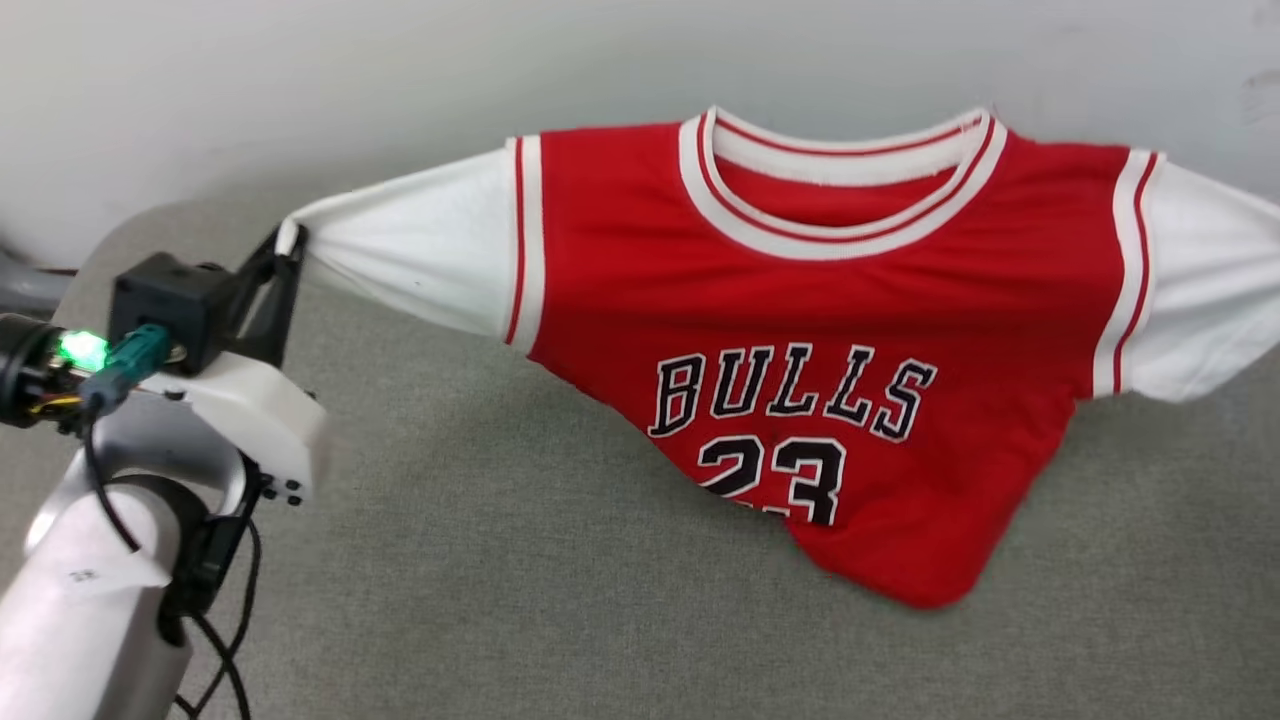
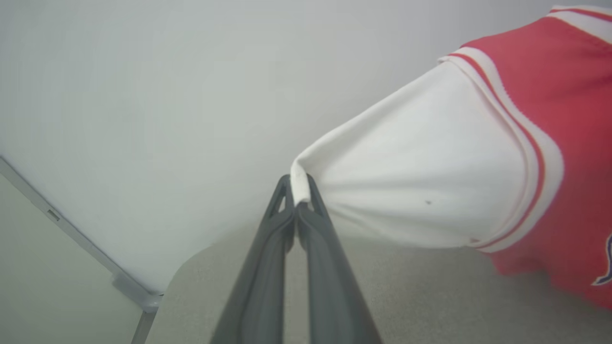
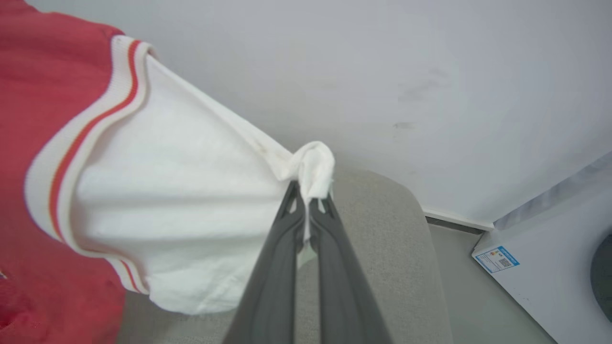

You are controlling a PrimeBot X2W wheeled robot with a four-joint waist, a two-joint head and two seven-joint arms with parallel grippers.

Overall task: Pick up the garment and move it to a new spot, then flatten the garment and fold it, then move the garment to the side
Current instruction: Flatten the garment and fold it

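Two tight pinches: left gripper (image 1: 290, 238) clamped on the tip of one white sleeve (image 1: 420, 250), right gripper (image 3: 308, 198) clamped on the other. Stretched wide in the air along the far edge of the grey desk (image 1: 500, 560), red garment (image 1: 800, 290) with black "BULLS 23", bottom corner sagging down to the desk.

Garment (image 1: 820, 290): red body, white sleeves, red-and-white striped collar and armhole trim, black white-outlined "BULLS 23" lettering. Left gripper (image 2: 299, 185): dark grey fingers. Surface (image 1: 500, 560) below it: plain grey cloth.
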